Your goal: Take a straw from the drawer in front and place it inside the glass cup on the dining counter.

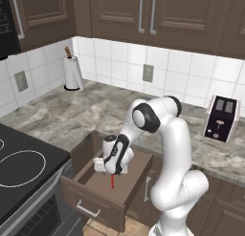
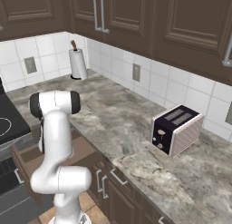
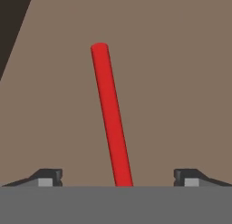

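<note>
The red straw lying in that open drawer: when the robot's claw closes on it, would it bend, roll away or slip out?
The straw looks straight and even along its length, so it probably stays stiff when lifted. Being round and lying flat on the smooth drawer floor, it could roll if nudged sideways. It is very thin between the wide-open gripper tips, so the grip may be small and prone to slipping.

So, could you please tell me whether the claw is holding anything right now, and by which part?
Nothing is held. The claw is open, its fingertips wide apart on either side of the straw, which lies on the drawer floor.
</note>
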